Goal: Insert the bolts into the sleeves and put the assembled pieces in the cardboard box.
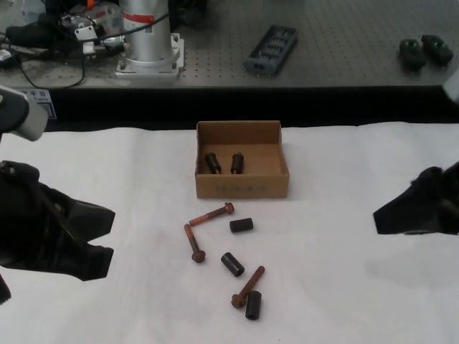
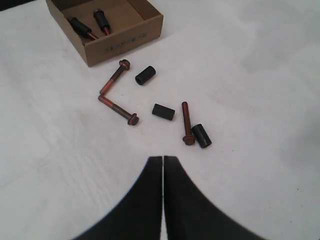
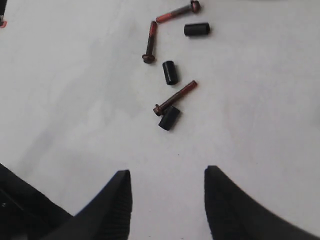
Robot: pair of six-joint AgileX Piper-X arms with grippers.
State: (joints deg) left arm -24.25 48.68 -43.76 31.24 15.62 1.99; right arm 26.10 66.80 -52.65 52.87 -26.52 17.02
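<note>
Shows left hand (image 2: 163,161) pressed together, right hand (image 3: 167,172) apart and empty, both short of three bolts (image 1: 212,213) and three sleeves (image 1: 241,225) loose on surface (image 1: 344,287) before box (image 1: 242,189) holding two pieces (image 1: 213,163). Third pairing likely pending; calls for gripping one bolt, one sleeve.

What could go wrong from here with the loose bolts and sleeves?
1. The bolt nearest the arms sits right beside a sleeve; grasping one may knock the other away.
2. Another bolt nearly touches a third bolt tip to tip; one pick could shift both.
3. Every sleeve lies on its side and may roll.
</note>
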